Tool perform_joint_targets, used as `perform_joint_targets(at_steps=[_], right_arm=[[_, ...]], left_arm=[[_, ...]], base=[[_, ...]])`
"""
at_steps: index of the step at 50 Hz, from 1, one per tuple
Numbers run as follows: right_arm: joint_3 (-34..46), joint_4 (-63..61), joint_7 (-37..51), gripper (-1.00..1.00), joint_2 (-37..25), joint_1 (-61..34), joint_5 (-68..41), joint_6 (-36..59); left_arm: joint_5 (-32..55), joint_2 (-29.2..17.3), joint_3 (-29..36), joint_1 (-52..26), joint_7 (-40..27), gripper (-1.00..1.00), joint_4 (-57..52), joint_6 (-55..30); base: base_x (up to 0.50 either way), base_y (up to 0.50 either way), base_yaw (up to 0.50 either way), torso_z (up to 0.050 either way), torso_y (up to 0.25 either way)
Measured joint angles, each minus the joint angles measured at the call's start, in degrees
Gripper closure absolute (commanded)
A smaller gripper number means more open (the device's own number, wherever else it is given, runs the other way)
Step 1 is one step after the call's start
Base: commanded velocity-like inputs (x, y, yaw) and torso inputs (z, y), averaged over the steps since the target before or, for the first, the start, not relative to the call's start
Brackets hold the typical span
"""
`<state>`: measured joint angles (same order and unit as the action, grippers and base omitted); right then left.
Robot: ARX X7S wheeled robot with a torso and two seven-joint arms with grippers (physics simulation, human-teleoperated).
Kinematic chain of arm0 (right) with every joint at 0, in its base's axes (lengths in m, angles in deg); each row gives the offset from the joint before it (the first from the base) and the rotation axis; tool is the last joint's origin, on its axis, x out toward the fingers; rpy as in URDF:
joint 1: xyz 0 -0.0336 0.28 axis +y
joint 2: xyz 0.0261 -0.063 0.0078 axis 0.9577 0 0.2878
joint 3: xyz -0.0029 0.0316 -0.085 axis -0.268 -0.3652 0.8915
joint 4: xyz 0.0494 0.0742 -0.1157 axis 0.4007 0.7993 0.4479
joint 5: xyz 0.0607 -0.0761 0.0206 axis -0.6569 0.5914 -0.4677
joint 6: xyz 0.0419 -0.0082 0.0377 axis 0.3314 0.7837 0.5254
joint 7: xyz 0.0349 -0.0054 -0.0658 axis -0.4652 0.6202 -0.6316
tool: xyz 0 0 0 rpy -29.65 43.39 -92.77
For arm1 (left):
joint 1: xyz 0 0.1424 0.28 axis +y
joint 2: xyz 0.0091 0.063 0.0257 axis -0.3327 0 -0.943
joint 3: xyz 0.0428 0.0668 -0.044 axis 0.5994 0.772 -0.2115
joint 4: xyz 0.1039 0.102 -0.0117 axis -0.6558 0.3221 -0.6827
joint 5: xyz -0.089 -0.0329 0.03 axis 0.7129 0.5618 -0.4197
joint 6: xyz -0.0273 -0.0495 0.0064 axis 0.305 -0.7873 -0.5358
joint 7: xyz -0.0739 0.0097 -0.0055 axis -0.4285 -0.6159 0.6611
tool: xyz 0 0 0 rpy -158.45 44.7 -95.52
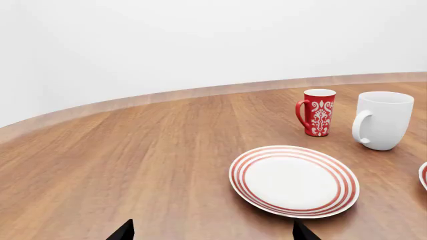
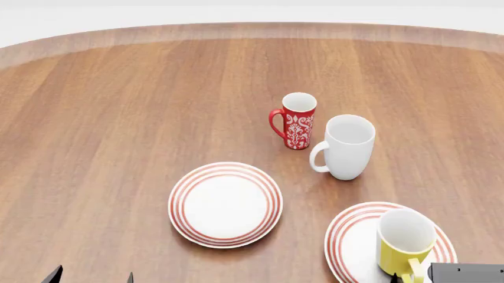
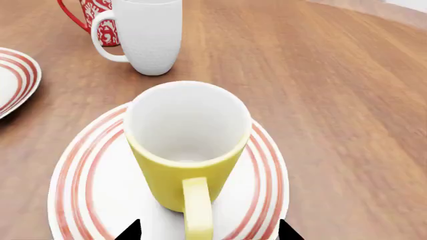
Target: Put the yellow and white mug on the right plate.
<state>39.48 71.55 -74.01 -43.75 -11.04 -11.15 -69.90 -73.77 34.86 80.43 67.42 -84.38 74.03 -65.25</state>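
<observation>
The yellow and white mug [image 3: 183, 160] stands upright on the right plate [image 3: 87, 190], a white plate with red rings. Its handle points toward my right gripper [image 3: 208, 232], which is open: the two black fingertips sit wide apart on either side of the handle without touching it. In the head view the mug [image 2: 404, 243] and the right plate [image 2: 350, 242] are at the bottom right. My left gripper [image 1: 212, 232] is open and empty over bare wood, near the left plate [image 1: 293, 181], and its tips show at the head view's bottom left [image 2: 93, 277].
The left ringed plate [image 2: 225, 204] lies mid-table. A tall white mug [image 2: 346, 147] and a slim red patterned mug [image 2: 296, 121] stand behind the plates. The round wooden table's far edge [image 2: 252, 29] curves along the back.
</observation>
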Motion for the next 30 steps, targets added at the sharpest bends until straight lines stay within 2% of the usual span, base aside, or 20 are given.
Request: perform_joint_targets(at_steps=[19, 30], right_arm=[[-1.69, -28.42, 5.82, -1.00, -2.41, 13.70, -2.29, 4.33], [-0.86, -37.74, 9.16, -1.00, -1.90, 18.59, -0.74, 3.66]], left_arm=[[0.19, -0.22, 0.33, -0.11, -0.29, -1.00, 0.03, 0.18], [0.44, -0.40, 0.42, -0.14, -0.45, -1.00, -0.12, 0.19]], base=[[0.00, 0.00, 0.00, 0.000, 0.000], [0.00, 0.00, 0.00, 0.000, 0.000]])
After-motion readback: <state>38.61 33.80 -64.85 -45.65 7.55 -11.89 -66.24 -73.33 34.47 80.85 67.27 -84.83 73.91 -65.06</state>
